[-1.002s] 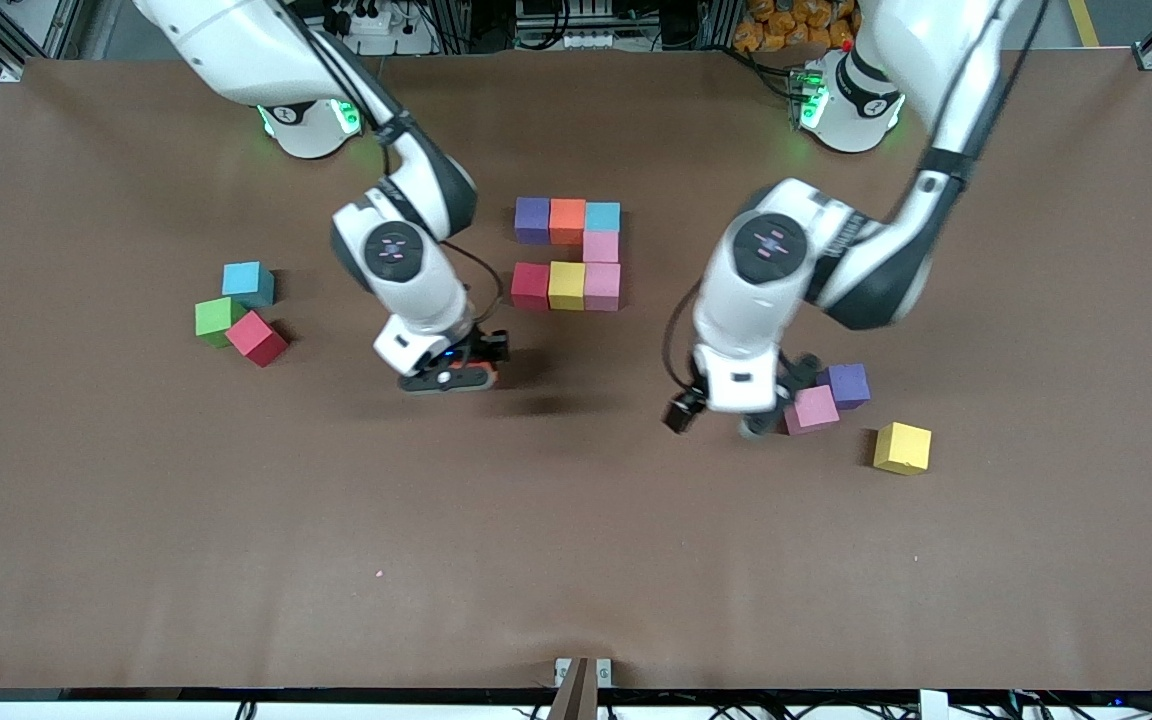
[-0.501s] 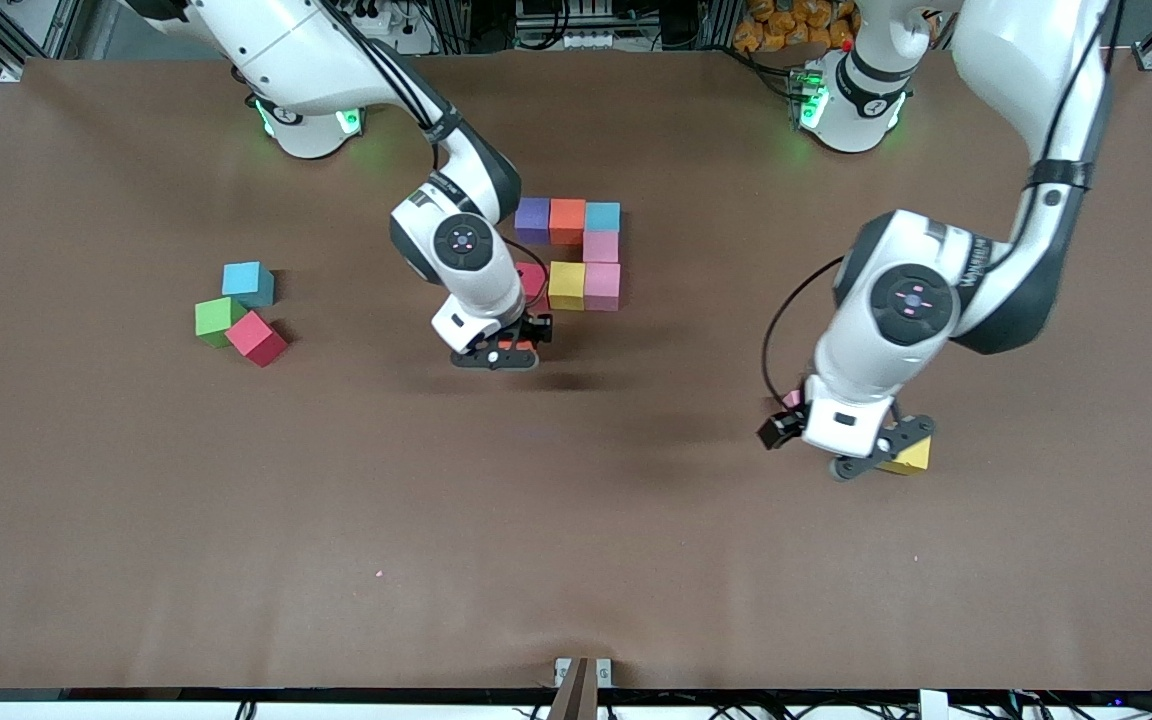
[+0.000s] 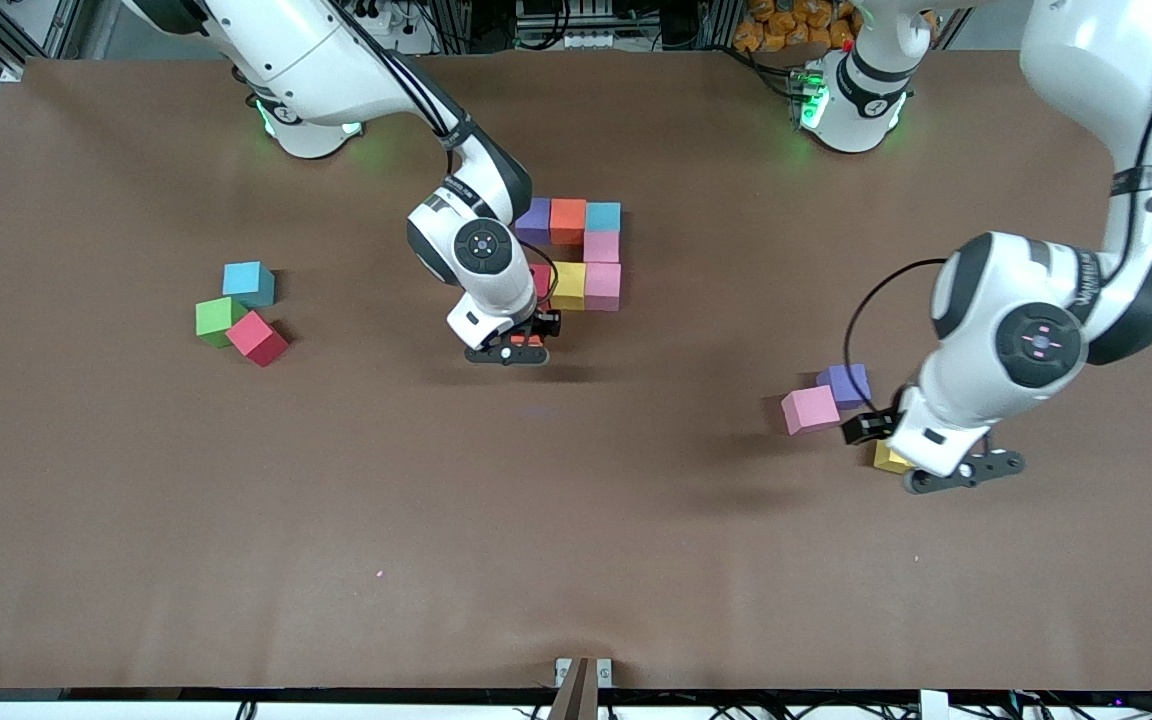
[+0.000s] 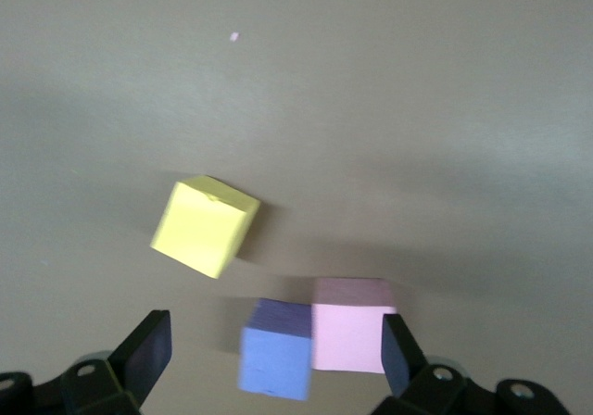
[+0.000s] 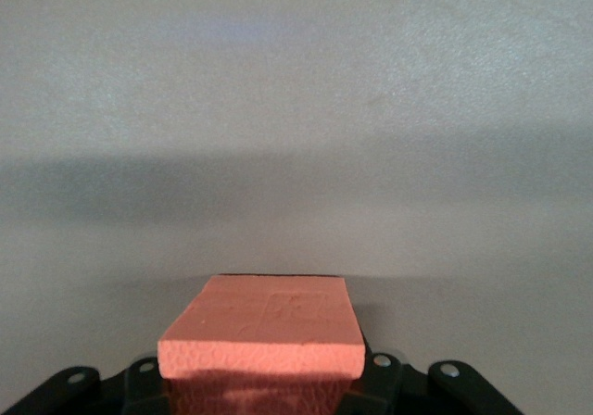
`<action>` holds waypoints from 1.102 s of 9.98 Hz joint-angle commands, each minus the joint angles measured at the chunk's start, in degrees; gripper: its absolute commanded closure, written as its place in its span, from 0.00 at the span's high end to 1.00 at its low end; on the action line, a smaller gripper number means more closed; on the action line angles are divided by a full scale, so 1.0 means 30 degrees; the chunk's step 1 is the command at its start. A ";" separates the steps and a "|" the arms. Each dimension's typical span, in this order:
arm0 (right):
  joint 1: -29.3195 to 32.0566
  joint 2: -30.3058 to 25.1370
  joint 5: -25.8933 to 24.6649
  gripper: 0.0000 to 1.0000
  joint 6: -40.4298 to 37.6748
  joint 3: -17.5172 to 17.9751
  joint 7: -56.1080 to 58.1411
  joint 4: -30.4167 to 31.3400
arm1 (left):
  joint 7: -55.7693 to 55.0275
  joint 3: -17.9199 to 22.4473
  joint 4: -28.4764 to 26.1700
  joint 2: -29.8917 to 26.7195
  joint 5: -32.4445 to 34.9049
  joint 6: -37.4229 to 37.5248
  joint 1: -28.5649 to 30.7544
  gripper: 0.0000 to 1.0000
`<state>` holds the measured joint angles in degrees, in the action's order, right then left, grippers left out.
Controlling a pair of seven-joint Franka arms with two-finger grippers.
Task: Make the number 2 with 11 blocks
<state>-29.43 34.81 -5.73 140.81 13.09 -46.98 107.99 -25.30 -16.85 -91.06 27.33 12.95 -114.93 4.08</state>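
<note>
The partly built number 2 lies mid-table: purple (image 3: 533, 220), orange (image 3: 567, 220) and light blue (image 3: 603, 216) cubes in a row, a pink cube (image 3: 601, 246), then pink (image 3: 602, 286), yellow (image 3: 567, 285) and a red cube (image 3: 540, 279) half hidden by the right arm. My right gripper (image 3: 508, 351) is shut on an orange cube (image 3: 525, 341) (image 5: 261, 327) just nearer the camera than the red cube. My left gripper (image 3: 958, 472) is open and empty over a loose yellow cube (image 3: 884, 459) (image 4: 205, 226). Loose pink (image 3: 809, 409) (image 4: 350, 325) and purple (image 3: 844, 384) (image 4: 275, 350) cubes lie beside it.
Toward the right arm's end of the table lie a light blue cube (image 3: 248, 283), a green cube (image 3: 218, 320) and a red cube (image 3: 257, 338), touching one another. The brown table (image 3: 576, 540) is bare nearer the camera.
The left arm has swung from the pink and purple cubes toward its own end of the table, to over the yellow cube. The right gripper has carried the orange cube toward the figure's red cube.
</note>
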 commanded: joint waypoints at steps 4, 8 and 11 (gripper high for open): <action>-0.0298 0.0468 -0.0286 0.32 0.0028 -0.0058 -0.0512 -0.0402 | 0.3362 -0.1118 -0.0877 -0.0175 0.0106 0.0196 0.0047 1.00; -0.0473 0.0409 -0.0373 0.32 0.0028 -0.0058 -0.0394 -0.0343 | 0.9740 -0.1472 -0.0906 0.0264 0.0106 0.0166 -0.0157 1.00; -0.0561 0.0438 -0.1017 0.32 -0.0002 -0.0087 -0.0394 -0.0255 | 1.2818 -0.1560 -0.1402 0.0644 0.0106 -0.0037 -0.0510 1.00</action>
<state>-30.25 35.18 -7.17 140.84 13.17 -46.97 107.89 9.00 -21.25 -94.33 28.99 12.95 -114.81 2.87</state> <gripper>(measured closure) 0.405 0.000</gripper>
